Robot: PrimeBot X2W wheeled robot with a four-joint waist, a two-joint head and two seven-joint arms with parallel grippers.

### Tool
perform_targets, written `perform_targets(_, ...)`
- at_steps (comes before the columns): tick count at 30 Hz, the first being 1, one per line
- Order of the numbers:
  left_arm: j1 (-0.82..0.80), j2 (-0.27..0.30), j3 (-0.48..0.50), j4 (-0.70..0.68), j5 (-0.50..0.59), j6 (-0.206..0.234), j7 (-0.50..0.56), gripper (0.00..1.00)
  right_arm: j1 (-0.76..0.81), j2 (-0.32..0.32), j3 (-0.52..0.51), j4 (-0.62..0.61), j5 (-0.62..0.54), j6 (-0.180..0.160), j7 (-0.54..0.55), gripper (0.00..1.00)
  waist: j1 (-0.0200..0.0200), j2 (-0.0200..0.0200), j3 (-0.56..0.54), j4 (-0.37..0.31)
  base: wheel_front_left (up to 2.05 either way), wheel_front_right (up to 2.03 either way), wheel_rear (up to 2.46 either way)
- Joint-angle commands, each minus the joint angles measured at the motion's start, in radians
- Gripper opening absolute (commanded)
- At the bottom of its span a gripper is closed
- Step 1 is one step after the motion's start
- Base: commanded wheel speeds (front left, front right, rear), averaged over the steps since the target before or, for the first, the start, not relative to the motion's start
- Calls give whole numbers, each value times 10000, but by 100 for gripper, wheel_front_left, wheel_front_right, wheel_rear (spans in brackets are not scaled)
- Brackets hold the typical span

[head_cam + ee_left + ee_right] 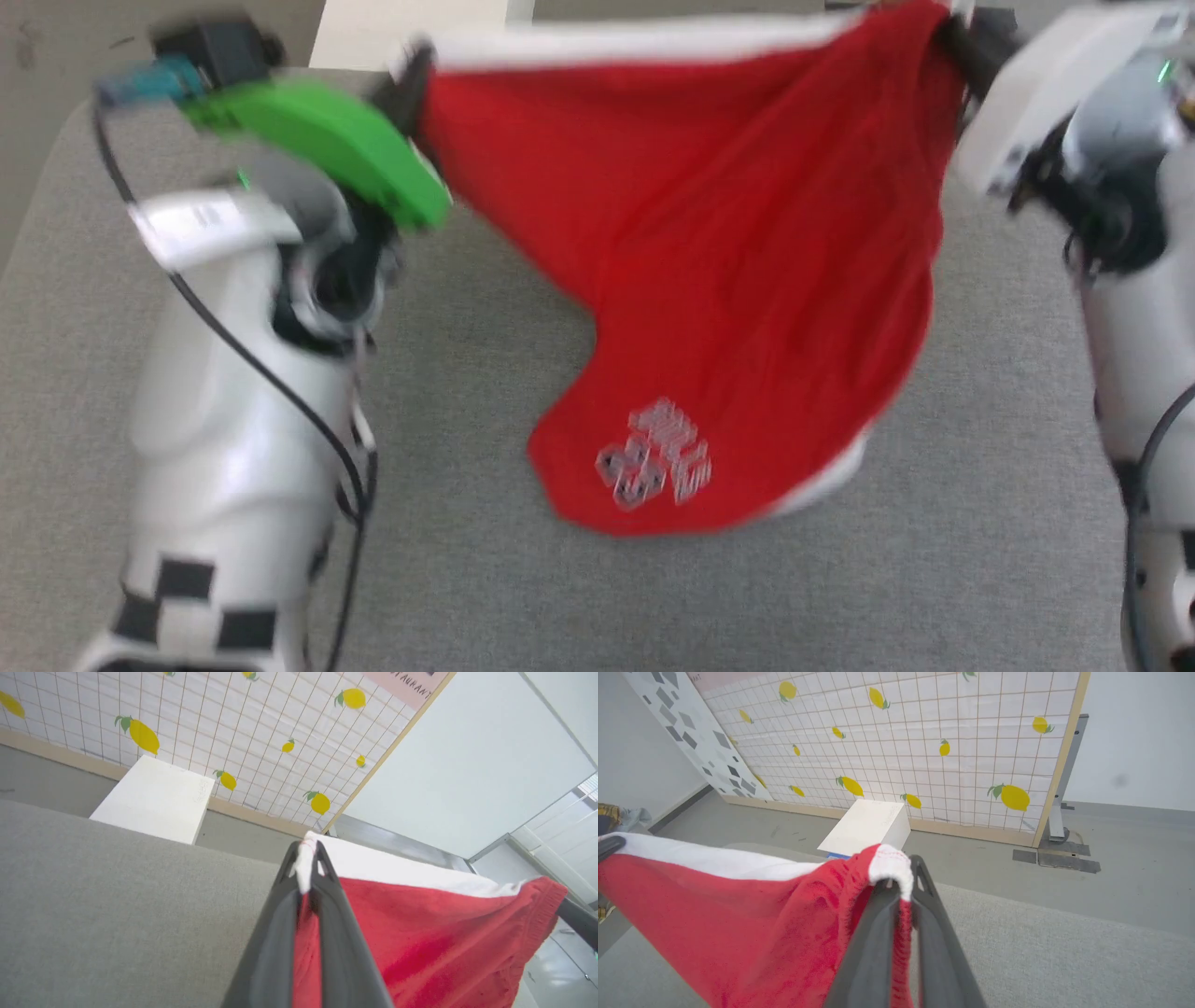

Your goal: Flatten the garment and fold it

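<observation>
Holding shorts (728,280) stretched aloft | left jaws and right jaws each clenched on a top corner | tabletop (467,579) beneath | not yet flattened, folding not begun

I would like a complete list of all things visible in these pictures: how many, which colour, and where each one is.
garment: one, bright red with white trim and a logo, held up between both grippers over the table
table: one, grey, below the garment
block: one, white, on the floor beyond the table
lemon panel: one, white grid with yellow lemons, standing behind the block
floor: grey, around the table
green cover: one, on the left wrist
forearms: two, white, at the head view's sides
left gripper: one, dark, shut on one white-trimmed corner
right gripper: one, dark, shut on the other corner
</observation>
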Motion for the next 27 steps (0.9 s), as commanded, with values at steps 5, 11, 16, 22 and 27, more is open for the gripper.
perform_targets(5,-2695,366,236,1299,289,-172,-390,0,-2214,308,-496,390,286,-13,-9,0,0,0,540,-365,0,0,0)
perform_targets(11,-5238,756,440,2629,974,-21,-1550,0,-4468,555,-823,1209,-140,-13,-944,0,0,0,1131,-653,0,0,0)
perform_targets(16,-6597,821,592,3190,1272,-109,-2856,0,-5679,559,-897,1805,-693,-13,-2217,0,0,0,1667,-828,0,0,0)
perform_targets(22,-6867,653,689,4026,1120,-497,-3745,0,-5921,377,-514,2445,-625,-13,-3109,0,0,0,2109,-854,0,0,0)
perform_targets(27,-6122,631,630,4654,899,-1042,-3939,0,-5002,126,138,2473,256,-13,-3409,0,0,0,2100,-832,0,0,0)
